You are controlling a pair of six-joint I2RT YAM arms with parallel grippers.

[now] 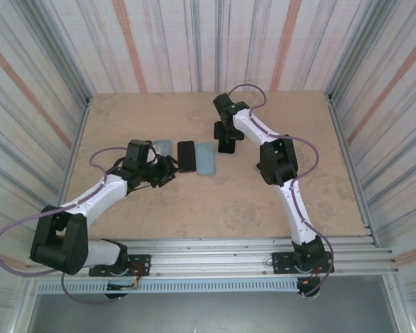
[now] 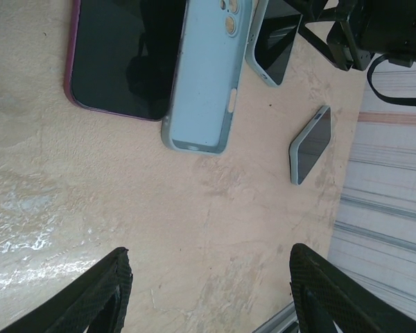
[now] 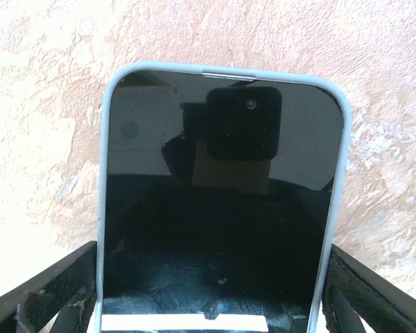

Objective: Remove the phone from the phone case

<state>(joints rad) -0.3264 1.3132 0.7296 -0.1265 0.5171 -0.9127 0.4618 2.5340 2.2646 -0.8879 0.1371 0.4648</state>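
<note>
The right tool (image 3: 215, 298) clamps the cased phone (image 3: 222, 208); next, the spread-apart left tool (image 2: 208, 291) should peel the phone case (image 3: 101, 180) off.

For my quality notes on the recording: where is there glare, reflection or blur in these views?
Right wrist: the dark screen of the cased phone mirrors the camera as a black square. Left wrist: pale glare on the table at lower left, a dim reflection in the dark phone. Top external: even light, weak shadows.

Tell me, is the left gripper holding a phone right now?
No, in the left wrist view the left gripper has its fingers spread apart over bare table, with nothing between them.
</note>
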